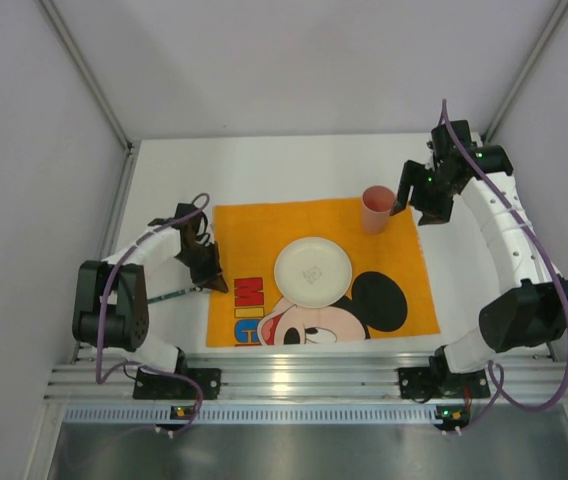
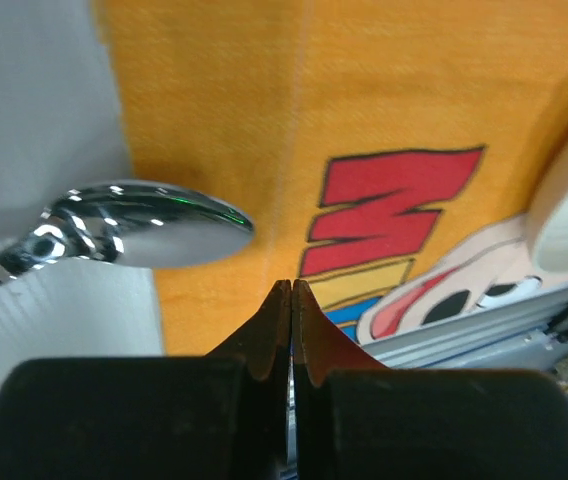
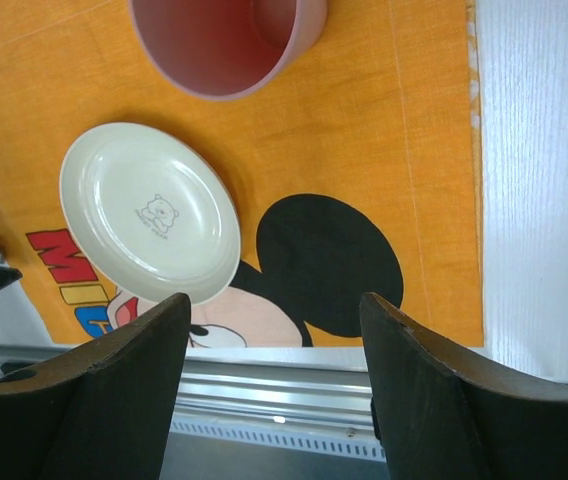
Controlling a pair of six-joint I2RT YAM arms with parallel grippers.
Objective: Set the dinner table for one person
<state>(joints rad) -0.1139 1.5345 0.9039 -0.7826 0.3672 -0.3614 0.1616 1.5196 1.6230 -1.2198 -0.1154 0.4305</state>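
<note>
There is one plate, one cup, one spoon and one cloth. There are two robot arms, one on each side.

The plate is round and cream white, with a tiny bear picture in the middle. It sits near the middle of the cloth, partly over the Mickey Mouse face. The cup is pink and stands upright near the far right corner of the cloth, well apart from the plate. The spoon is shiny. Its round end lies over the left edge of the cloth and its handle is over the white top.

The left gripper is just beside the spoon, at the left edge of the cloth. Its two fingers are pressed tight together with nothing between them. The right gripper is up above the table, close to the cup. Its fingers are partly open and hold nothing.

The dinner table is big, white and plain. The orange cloth lies flat on it, close to the near edge. Silver metal rails run along the near edge, where the arms are bolted on. White walls stand at the back and at both sides, with grey metal bars in the corners
</note>
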